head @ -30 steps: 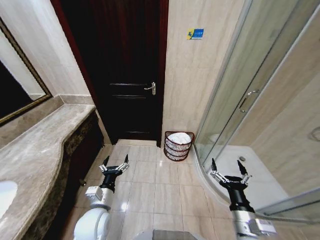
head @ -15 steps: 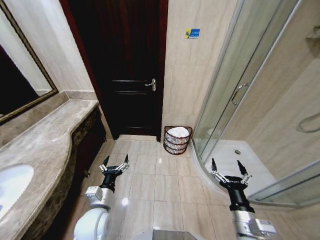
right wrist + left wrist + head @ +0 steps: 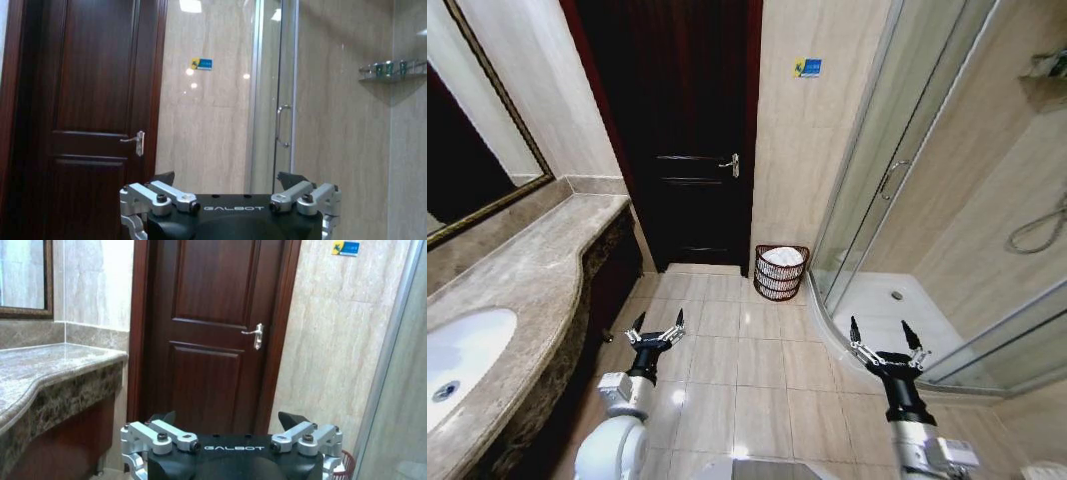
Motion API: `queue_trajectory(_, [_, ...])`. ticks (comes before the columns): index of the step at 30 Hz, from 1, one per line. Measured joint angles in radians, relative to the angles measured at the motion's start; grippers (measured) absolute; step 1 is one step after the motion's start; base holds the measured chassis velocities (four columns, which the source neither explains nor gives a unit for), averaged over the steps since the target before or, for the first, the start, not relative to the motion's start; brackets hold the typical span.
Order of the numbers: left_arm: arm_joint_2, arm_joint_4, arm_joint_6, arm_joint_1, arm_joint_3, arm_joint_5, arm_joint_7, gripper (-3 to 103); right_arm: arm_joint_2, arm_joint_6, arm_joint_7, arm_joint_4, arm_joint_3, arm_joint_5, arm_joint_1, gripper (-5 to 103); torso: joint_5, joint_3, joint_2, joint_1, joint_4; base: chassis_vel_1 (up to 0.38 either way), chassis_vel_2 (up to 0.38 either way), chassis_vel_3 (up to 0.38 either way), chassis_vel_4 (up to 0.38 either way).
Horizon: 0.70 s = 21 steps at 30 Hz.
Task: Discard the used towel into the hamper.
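Against the far wall, in the corner between the dark wooden door (image 3: 682,150) and the glass shower enclosure (image 3: 907,190), we see the hamper (image 3: 781,272) standing upright on the tiled floor (image 3: 747,360). It is a small round reddish-brown openwork basket with thin ribs, and a white towel (image 3: 783,257) lies bunched inside it, showing above the rim. From the left wrist view we catch a sliver of the hamper (image 3: 346,466) at the edge, just past the gripper body.

Both our arms are held low in front of us, well apart from the hamper and from each other. Our left gripper (image 3: 658,324) hangs over the floor tiles near the marble surface (image 3: 517,290) that carries the white sink (image 3: 462,355); its fingers are spread wide and hold nothing. Our right gripper (image 3: 877,334) hangs near the curved base of the shower enclosure, its fingers likewise spread and empty. Each wrist view confirms this, with the two dark fingertips of the left gripper (image 3: 227,418) and of the right gripper (image 3: 227,178) standing apart with open space between them.

A framed mirror (image 3: 472,150) hangs above the surface on our left, and a small blue sign (image 3: 806,67) is fixed to the beige wall beside the door
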Motion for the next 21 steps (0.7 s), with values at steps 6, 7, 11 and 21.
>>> queue_trajectory(6, [0.0,0.0,0.0,0.0,0.0,0.0,0.0,100,0.0,0.0,0.0,0.0,0.0,0.0,0.0,100,-0.0001,0.0,0.0,0.0,-0.0001,0.015,-0.017,-0.023,0.021])
queue_trajectory(7, [0.0,0.0,0.0,0.0,0.0,0.0,0.0,100,0.0,0.0,0.0,0.0,0.0,0.0,0.0,100,-0.0002,0.0,0.0,0.0,0.0,0.11,-0.106,-0.099,0.107])
queue_trajectory(11, [0.0,0.0,0.0,0.0,0.0,0.0,0.0,100,0.0,0.0,0.0,0.0,0.0,0.0,0.0,100,0.0002,0.0,0.0,-0.001,-0.0002,0.135,-0.134,-0.143,0.125])
queue_trajectory(21, [0.0,0.0,0.0,0.0,0.0,0.0,0.0,100,0.0,0.0,0.0,0.0,0.0,0.0,0.0,100,0.0,0.0,0.001,-0.001,-0.0001,0.102,-0.102,-0.099,0.09])
